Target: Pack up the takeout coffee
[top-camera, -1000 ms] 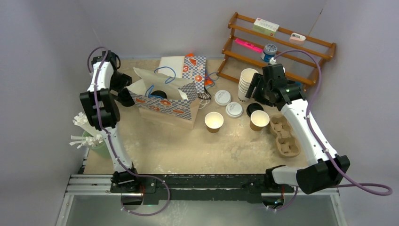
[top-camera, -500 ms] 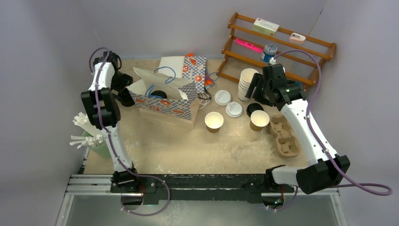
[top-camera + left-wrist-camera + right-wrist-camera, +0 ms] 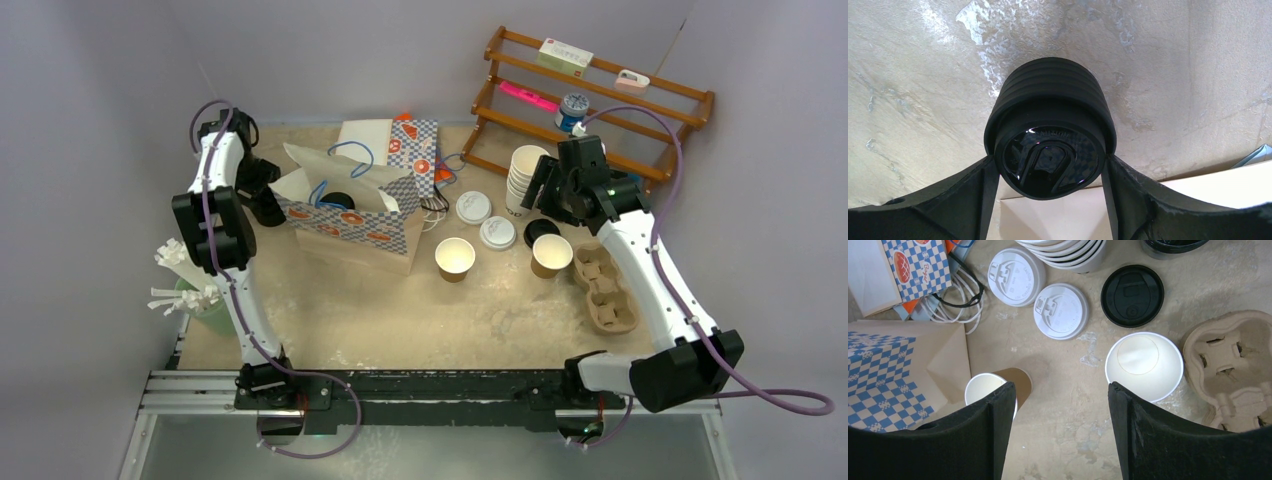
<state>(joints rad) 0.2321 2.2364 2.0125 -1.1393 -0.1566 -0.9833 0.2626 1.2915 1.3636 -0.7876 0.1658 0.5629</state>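
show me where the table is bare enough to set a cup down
Widest bare patch: the near table, bordered by the checkered bag, the two open cups and the arm rail. Crowded: white lids, black lid, cup stack behind.

text: none readable | flat checkered bag [image 3: 923, 265]: script by orange oval, too small to read

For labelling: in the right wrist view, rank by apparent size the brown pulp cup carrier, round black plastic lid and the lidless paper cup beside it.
Brown pulp cup carrier, though cropped
Lidless paper cup
Round black plastic lid; cup rim sits nearer the camera, so unsure
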